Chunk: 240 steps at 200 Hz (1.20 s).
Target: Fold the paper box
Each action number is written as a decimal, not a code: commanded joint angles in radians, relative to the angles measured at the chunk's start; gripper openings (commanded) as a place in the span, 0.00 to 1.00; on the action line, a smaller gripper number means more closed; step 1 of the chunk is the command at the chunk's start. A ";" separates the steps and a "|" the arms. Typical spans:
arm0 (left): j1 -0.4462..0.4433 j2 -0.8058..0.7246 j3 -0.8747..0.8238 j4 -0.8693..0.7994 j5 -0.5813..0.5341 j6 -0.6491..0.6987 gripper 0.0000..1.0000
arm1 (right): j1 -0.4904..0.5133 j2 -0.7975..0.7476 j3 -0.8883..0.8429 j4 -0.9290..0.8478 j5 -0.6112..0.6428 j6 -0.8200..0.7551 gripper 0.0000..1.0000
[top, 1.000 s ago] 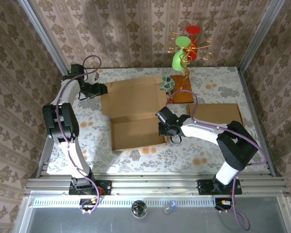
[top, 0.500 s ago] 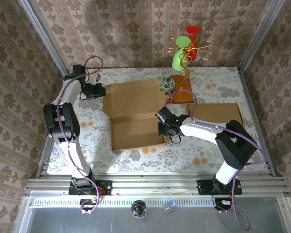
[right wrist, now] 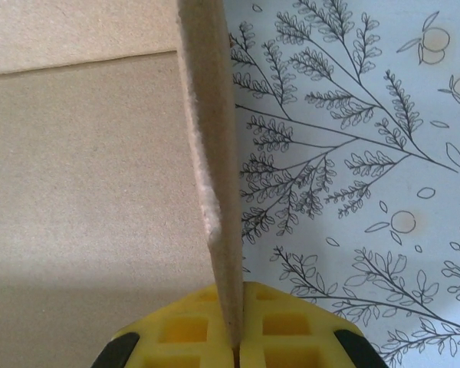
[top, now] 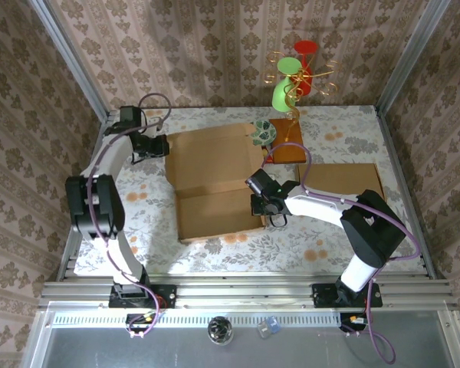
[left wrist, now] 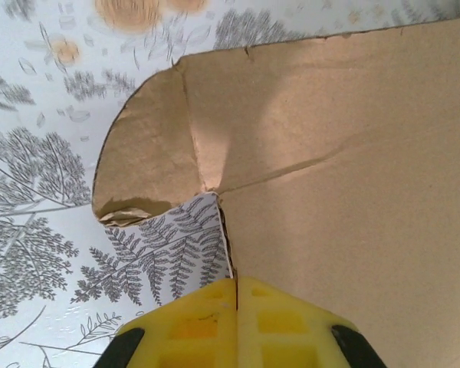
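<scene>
Left pincer (left wrist: 236,297) pinching brown paper box (top: 215,180) edge, right pincer (right wrist: 236,345) pinching upright flap (right wrist: 207,153)

arms (top: 113,157): white links, black joints | cables (top: 154,97): purple — looped | gripper pads (left wrist: 188,326): yellow

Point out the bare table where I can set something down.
Free: the near strip between box and rail; the left patch between box and left arm; the far right corner behind the spare cardboard. Crowded: around the right gripper, wooden board and ornament.
</scene>
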<state>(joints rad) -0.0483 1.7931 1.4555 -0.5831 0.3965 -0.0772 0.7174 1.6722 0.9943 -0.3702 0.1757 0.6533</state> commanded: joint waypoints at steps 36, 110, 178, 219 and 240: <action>-0.021 -0.330 -0.335 0.419 -0.041 -0.003 0.00 | -0.002 -0.027 0.071 -0.023 -0.042 0.051 0.28; -0.026 -0.471 -0.507 0.683 0.050 0.052 0.00 | -0.096 -0.289 0.136 -0.139 -0.134 0.012 0.60; -0.026 -0.515 -0.643 0.898 0.132 0.074 0.00 | -0.379 -0.346 0.173 0.004 -0.395 -0.182 0.47; -0.024 -0.511 -0.667 0.943 0.150 0.100 0.00 | -0.511 -0.194 0.239 0.075 -0.507 -0.192 0.51; -0.022 -0.509 -0.673 0.970 0.162 0.100 0.00 | -0.557 -0.137 0.289 0.004 -0.526 0.094 0.47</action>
<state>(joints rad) -0.0669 1.3003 0.7921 0.3000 0.5167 -0.0051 0.2058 1.4864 1.2182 -0.3279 -0.2749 0.5209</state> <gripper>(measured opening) 0.051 0.486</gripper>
